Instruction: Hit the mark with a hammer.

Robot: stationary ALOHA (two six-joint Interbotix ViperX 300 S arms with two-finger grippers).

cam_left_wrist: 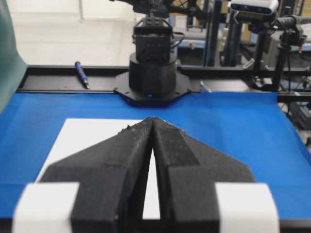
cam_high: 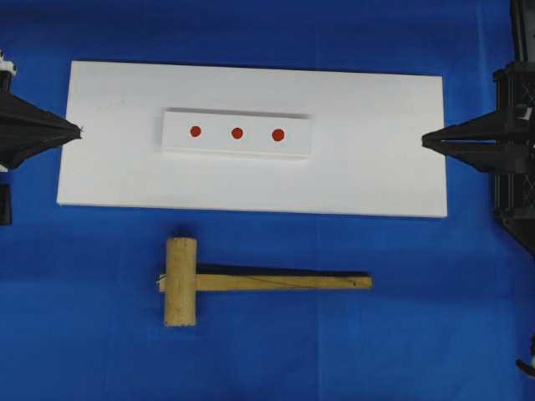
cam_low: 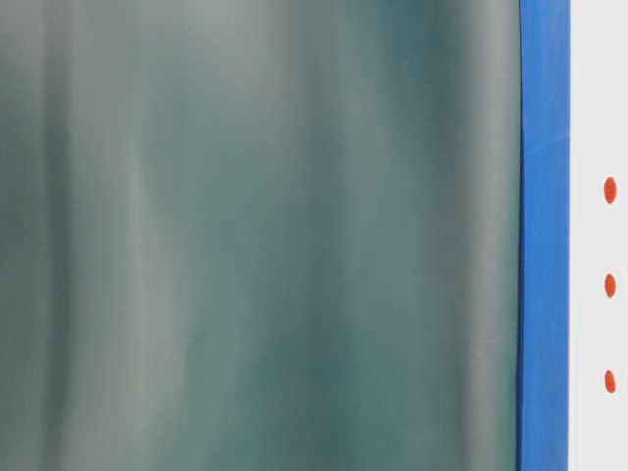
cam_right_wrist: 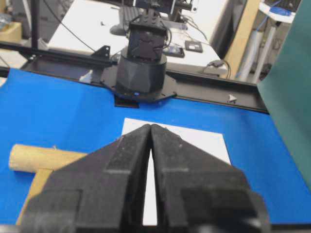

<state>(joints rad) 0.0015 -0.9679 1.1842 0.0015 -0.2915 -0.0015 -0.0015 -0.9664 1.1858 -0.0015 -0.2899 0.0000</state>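
Hammer (cam_high: pixel 251 281) of pale wood lies flat on the blue cloth (cam_high: pixel 418 317) that covers the table, on the near side of a large white board (cam_high: pixel 376 167) as seen from overhead, with no gripper touching it. Its thick round head (cam_high: pixel 180 281) sits at the left end and its long flat handle (cam_high: pixel 284 281) runs off to the right, roughly level with the board's long edge and a little apart from it. A smaller white block (cam_high: pixel 236 134) rests on the board, left of the middle, and carries three red dots in a row: a left dot (cam_high: pixel 196 130), a middle dot (cam_high: pixel 236 133) and a right dot (cam_high: pixel 278 134). The left gripper (cam_high: pixel 75 130) waits at the board's left edge with its dark foam fingers (cam_left_wrist: pixel 121 160) pressed together to a point, gripping nothing. The right gripper (cam_high: pixel 426 140) mirrors it at the board's right edge, tips likewise closed tight and empty. Both point inward toward each other across the board, well apart from the hammer. From the right wrist camera the hammer's head (cam_right_wrist: pixel 39 158) shows low on the left, beside the closed fingers (cam_right_wrist: pixel 116 174), with the base of the opposite arm (cam_right_wrist: pixel 143 63) standing beyond the board. The table-level view is mostly filled by a blurred grey-green curtain (cam_low: pixel 255 235), leaving a strip of blue cloth and the three dots at the right edge.
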